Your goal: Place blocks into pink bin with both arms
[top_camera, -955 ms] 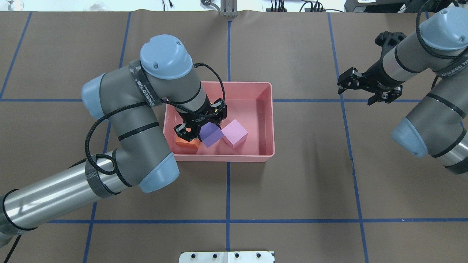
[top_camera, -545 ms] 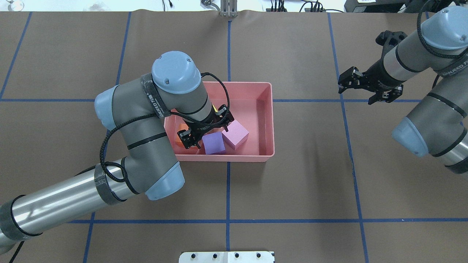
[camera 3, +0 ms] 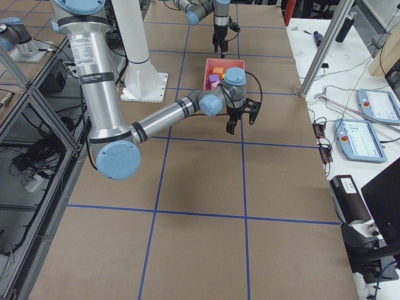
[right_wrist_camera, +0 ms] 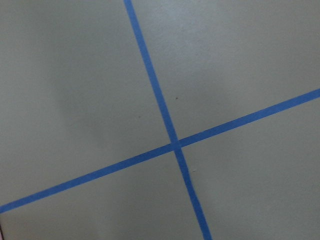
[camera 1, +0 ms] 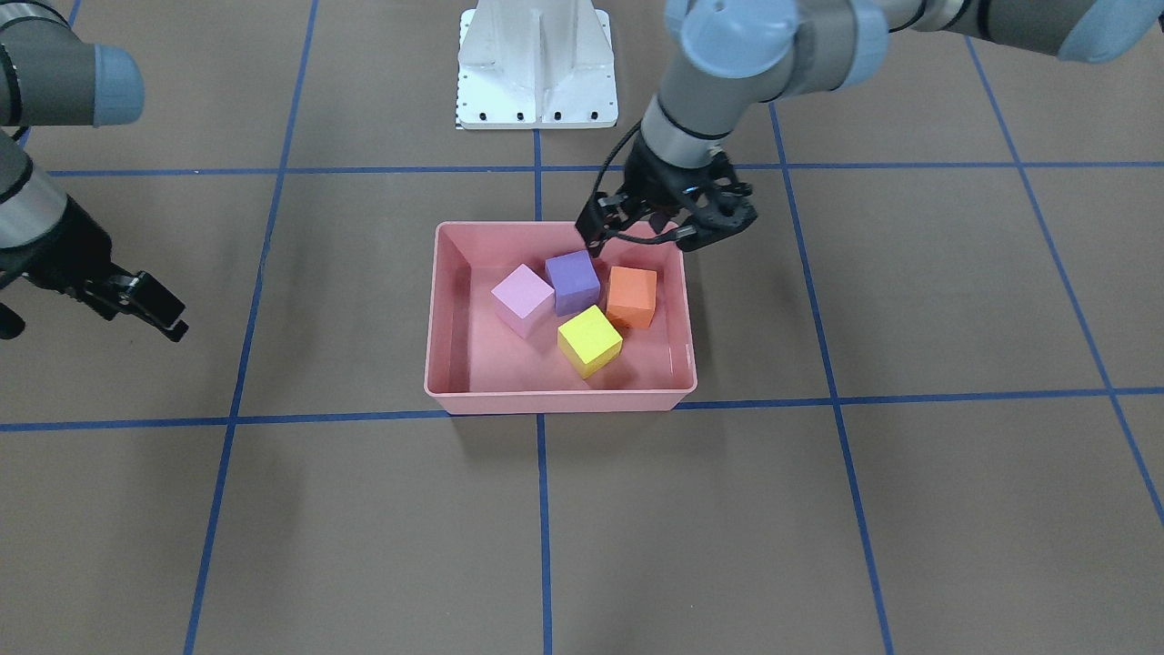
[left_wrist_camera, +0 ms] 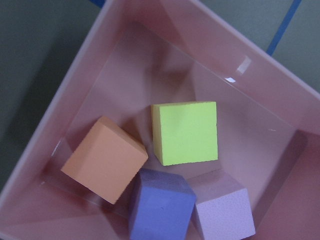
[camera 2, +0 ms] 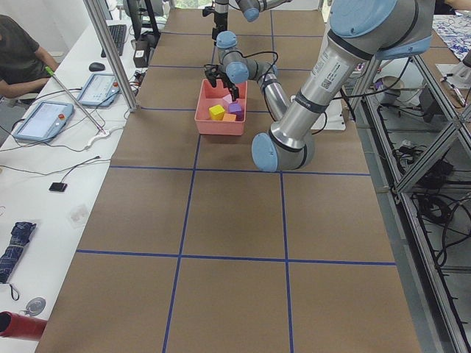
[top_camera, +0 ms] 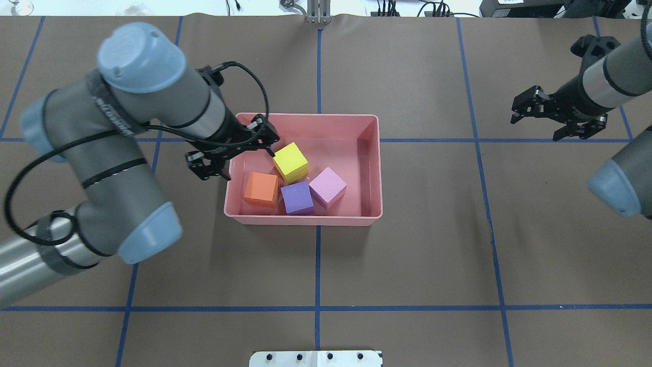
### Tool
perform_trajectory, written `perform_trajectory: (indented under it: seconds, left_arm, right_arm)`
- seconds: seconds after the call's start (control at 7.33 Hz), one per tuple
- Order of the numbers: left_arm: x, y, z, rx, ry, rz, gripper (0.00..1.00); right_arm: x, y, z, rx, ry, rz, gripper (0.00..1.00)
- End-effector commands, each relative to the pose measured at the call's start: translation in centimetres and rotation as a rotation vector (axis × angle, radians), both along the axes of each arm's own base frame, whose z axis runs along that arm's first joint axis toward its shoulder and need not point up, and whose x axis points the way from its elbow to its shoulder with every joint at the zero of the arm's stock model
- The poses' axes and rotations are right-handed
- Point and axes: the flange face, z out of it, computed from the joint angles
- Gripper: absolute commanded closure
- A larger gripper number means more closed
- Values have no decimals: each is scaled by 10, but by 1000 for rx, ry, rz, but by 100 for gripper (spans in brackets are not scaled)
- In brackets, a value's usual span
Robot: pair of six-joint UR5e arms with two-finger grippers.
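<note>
Now all 4 blocks lie inside the pink bin [top_camera: 374, 168], bunched toward the end nearest the robot's left arm: the yellow block [top_camera: 291, 162] farthest from the robot, the orange block [top_camera: 261, 188], the purple block [top_camera: 297, 198] and the light pink block [top_camera: 327, 187] in a row along the bin's near wall, purple pressed between orange and pink. The left arm reaches in from the robot's left with its elbow bent and its wrist angled down toward the bin, so the left gripper [top_camera: 237, 160] hangs above the bin's left end wall – jaws spread wide and holding nothing, one finger over the wall's outer side, the other over the inside close to the yellow block. Its wrist camera looks straight down into that corner and takes in all 4 cubes. The right arm is folded back on the robot's right, well apart from the bin, its forearm pointing inward across the brown table [top_camera: 407, 255]. The right gripper [top_camera: 535, 126] hovers well above bare paper beside a crossing of blue tape lines [right_wrist_camera: 172, 145] – its jaws are spread too, with nothing between them.
</note>
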Motion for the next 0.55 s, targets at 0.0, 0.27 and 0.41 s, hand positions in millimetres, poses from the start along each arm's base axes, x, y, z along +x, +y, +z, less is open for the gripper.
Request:
perform_trajectory:
  seconds: [0.0,0.27,0.41]
  left_arm:
    - [-125,13,89,197,-65,92,0]
    - [-235,-15,185,354,-162,193,0]
    - [-288,-37,237,409,-189,244,0]
  right_arm:
    - [78,10,55,59,39,-73,0]
    - [137,25,104,105,65,-135,0]
    - [162,30,128,117,71,-155,0]
